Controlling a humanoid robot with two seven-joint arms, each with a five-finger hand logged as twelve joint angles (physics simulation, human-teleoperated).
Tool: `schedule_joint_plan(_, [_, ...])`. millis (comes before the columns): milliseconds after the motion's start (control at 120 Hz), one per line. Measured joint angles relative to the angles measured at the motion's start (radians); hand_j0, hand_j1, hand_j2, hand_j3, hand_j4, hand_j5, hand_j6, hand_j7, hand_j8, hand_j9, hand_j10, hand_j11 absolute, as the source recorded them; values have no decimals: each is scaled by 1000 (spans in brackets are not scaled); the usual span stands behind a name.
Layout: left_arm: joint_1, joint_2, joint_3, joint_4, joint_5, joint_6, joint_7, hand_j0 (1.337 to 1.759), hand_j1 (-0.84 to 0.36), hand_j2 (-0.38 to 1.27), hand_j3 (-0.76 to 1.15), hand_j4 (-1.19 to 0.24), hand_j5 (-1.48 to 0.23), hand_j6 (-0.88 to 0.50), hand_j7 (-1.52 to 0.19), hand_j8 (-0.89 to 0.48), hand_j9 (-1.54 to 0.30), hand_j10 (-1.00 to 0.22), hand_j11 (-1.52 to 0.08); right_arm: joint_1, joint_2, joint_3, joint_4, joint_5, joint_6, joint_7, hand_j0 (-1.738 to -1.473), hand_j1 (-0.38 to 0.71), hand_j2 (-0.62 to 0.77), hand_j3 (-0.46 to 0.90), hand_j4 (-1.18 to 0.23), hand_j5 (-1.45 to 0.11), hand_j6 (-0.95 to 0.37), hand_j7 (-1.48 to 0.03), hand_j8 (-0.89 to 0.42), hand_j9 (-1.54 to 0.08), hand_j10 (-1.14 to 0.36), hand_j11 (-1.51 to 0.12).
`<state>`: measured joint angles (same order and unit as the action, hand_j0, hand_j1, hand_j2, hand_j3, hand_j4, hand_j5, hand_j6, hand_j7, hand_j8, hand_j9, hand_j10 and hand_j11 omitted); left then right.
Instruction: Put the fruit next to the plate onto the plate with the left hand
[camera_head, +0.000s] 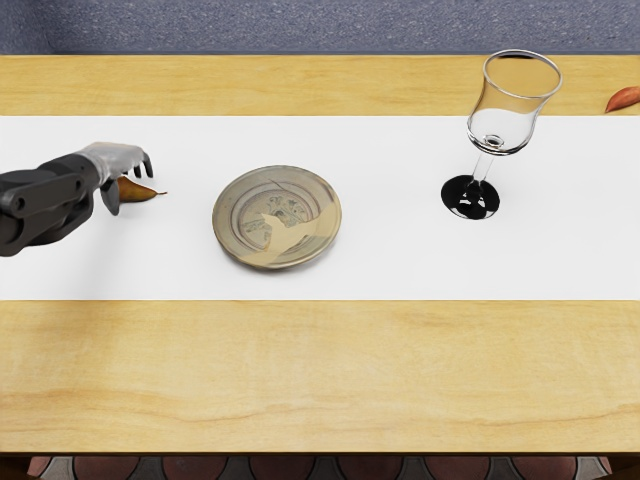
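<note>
A small brown fruit (142, 192) with a pointed tip lies on the white runner, left of the round tan plate (277, 216) and apart from it. My left hand (127, 180) reaches in from the left edge and sits right over the fruit's left end. Its fingers (140, 164) are spread and point down behind the fruit, and the thumb hangs in front of it. The hand covers part of the fruit, and I see no closed grasp. The plate has nothing on it. The right arm is out of view.
A tall empty wine glass (505, 125) with a black foot stands on the runner (400, 250) at the right. A red-orange fruit (624, 98) lies on the wooden table (320, 370) at the far right edge.
</note>
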<state>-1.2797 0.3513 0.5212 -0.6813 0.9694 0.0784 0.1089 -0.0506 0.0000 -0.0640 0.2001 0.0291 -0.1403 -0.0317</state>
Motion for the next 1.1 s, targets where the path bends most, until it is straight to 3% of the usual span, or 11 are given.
schedule_joint_plan(208, [0,0,0,0,0,-1,0,1658,-158,87,0,-426,-552,-426,-552,-426,-551,-425,-551,0,0,0,0,0,0,0,-1658,-314,-6,0,-29,-38,-30,-38,-29,-38,-29,-38])
schedule_joint_plan(575, [-3,1,-1,0,0,-11,0,1658,-301,126,0,-551,-708,-551,-708,-534,-712,-548,-712,0,0,0,0,0,0,0,-1658,-314,-6,0,-29,-38,-30,-38,-29,-38,-29,-38])
schedule_joint_plan(783, [2,0,0,-5,3,-14,0,1655,-337,186,0,-629,-766,-572,-786,-525,-804,-610,-803,0,0,0,0,0,0,0,-1658,-314,-6,0,-29,-38,-30,-38,-29,-38,-29,-38])
schedule_joint_plan(842, [2,0,0,-6,3,-14,1,1659,-333,207,-70,-634,-780,-572,-802,-528,-824,-614,-826,0,0,0,0,0,0,0,-1658,-314,-6,0,-29,-38,-30,-38,-29,-38,-29,-38])
schedule_joint_plan(992, [2,0,-1,-9,7,-26,2,1667,-287,24,-43,-625,-845,-551,-866,-501,-894,-576,-901,0,0,0,0,0,0,0,-1658,-314,-6,0,-29,-38,-30,-38,-29,-38,-29,-38])
schedule_joint_plan(1100, [1,2,-1,-10,9,-34,2,1663,-269,-15,-83,-588,-916,-552,-837,-464,-969,-563,-984,0,0,0,0,0,0,0,-1658,-314,-6,0,-29,-38,-30,-38,-29,-38,-29,-38])
